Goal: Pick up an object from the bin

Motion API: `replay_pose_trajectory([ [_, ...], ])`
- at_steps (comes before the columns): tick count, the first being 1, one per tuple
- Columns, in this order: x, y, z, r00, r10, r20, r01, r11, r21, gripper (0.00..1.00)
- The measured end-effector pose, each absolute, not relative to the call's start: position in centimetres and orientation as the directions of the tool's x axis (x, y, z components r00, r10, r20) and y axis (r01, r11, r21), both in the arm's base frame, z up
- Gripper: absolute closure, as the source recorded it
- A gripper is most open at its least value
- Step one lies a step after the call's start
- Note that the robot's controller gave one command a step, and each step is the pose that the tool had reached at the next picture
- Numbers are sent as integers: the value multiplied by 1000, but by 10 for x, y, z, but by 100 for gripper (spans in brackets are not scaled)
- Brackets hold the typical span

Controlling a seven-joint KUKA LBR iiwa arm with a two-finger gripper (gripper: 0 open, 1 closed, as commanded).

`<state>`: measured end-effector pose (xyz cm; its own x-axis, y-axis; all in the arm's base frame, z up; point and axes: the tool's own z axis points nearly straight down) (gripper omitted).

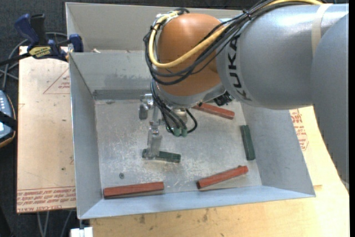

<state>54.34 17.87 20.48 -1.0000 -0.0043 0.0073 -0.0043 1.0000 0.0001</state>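
Note:
My gripper (151, 151) reaches down under the orange wrist cover to the bin floor, a little left of the middle. Its tip stands at the left end of a short dark green block (168, 157) that lies flat there. Whether it touches or grips the block I cannot tell. A red-brown stick (133, 190) lies along the front wall, below the gripper.
A second red-brown stick (222, 177) lies at the front right, and a third (217, 111) lies partly under the arm near the back right. A long dark green stick (247, 142) lies by the right wall. The arm and its cover hide the back middle of the bin.

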Motion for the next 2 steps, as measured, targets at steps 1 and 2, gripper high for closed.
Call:
replay_pose_trajectory([
  [1,510,107,67,-997,81,7,81,997,0,0],
  [2,519,119,100,-976,217,-3,217,976,3,0],
])
